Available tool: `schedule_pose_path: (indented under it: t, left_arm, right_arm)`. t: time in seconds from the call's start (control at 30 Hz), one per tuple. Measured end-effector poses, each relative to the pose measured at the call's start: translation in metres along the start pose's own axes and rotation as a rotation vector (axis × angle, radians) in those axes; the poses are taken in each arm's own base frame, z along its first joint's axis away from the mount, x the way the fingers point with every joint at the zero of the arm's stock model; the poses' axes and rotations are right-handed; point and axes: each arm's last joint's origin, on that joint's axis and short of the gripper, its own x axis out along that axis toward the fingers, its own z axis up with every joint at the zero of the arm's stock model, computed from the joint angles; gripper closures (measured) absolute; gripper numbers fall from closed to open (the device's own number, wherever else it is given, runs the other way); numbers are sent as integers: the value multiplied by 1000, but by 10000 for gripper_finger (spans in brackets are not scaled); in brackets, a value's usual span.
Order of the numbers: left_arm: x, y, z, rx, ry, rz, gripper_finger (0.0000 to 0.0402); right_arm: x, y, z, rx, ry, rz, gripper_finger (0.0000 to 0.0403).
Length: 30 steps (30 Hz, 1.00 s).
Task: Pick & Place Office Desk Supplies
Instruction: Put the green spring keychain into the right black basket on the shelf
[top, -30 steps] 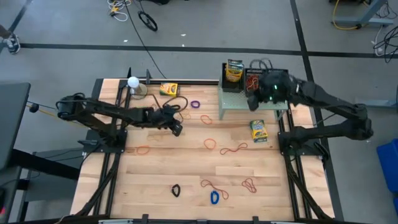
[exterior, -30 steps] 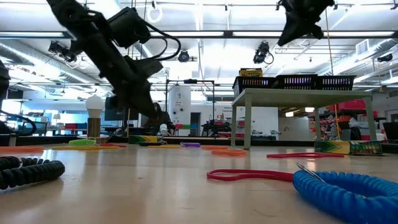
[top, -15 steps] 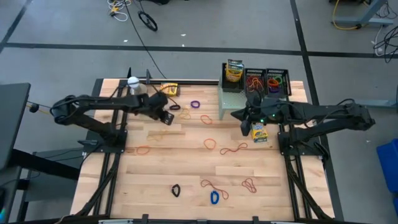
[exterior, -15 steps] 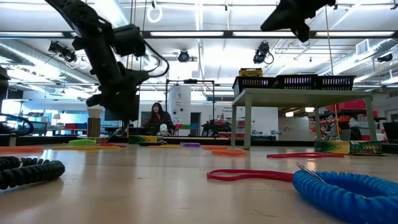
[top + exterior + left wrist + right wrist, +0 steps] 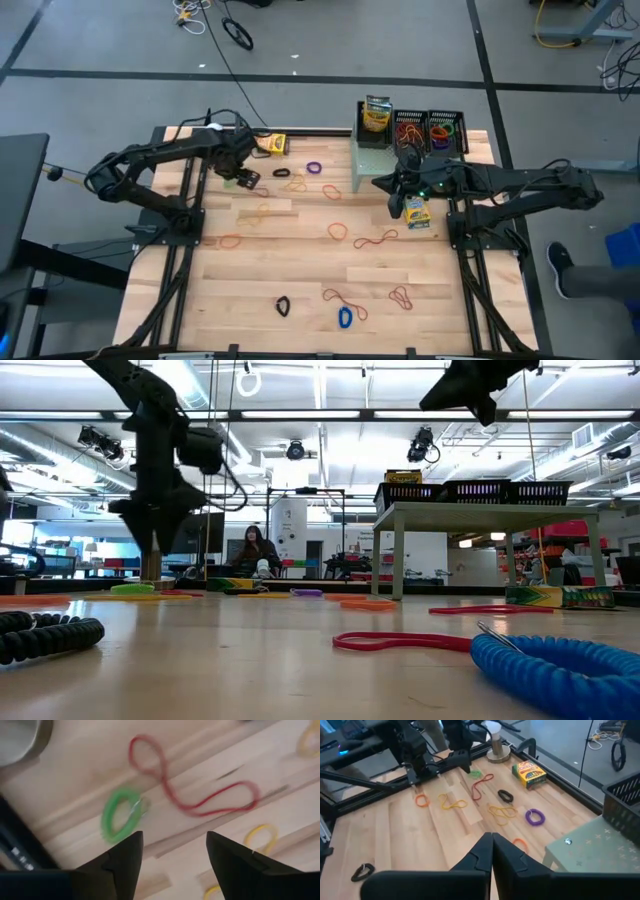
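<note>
My left gripper point(image 5: 246, 179) point(image 5: 172, 855) hangs open over the table's far left, pointing down, with nothing between its fingers. Just beyond its fingertips a green loop point(image 5: 120, 815) and a red rubber band point(image 5: 192, 790) lie flat on the wood. My right gripper point(image 5: 392, 206) point(image 5: 492, 840) is shut and holds nothing, high above the table beside a crayon box point(image 5: 416, 212) lying by the shelf. A second crayon box point(image 5: 272, 144) lies at the far edge. A third point(image 5: 377, 115) stands on the shelf beside two black mesh trays point(image 5: 408, 130) point(image 5: 447, 128) that hold bands.
The pale green shelf point(image 5: 372, 168) stands at the far right. A white ball on a stand point(image 5: 495, 740) is at the far left, close to my left arm. Loose bands lie scattered: purple point(image 5: 314, 167), black point(image 5: 283, 306), blue point(image 5: 345, 318), red point(image 5: 375, 240), orange point(image 5: 338, 232).
My left gripper has moved toward the table's far left corner, tipped to point down, and opened. My right gripper has swung from above the shelf's trays to the shelf's near side, beside the crayon box, and has kept still there for the last half second, shut.
</note>
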Motion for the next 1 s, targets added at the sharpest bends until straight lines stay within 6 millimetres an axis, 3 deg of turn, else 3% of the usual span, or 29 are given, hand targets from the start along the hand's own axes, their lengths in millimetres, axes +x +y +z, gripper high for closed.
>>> schedule_pose_path:
  t: [0.57, 0.73, 1.0]
  left_arm:
    - [45, 22, -19, 103, -5, 76, 239]
    - [53, 24, -25, 97, 6, 66, 284]
    - [50, 21, -25, 118, -10, -2, 384]
  right_arm:
    - [0, 0, 0, -35, -7, -11, 395]
    - [0, 0, 2, -34, -25, -10, 396]
    - [0, 1, 5, -24, -52, -1, 396]
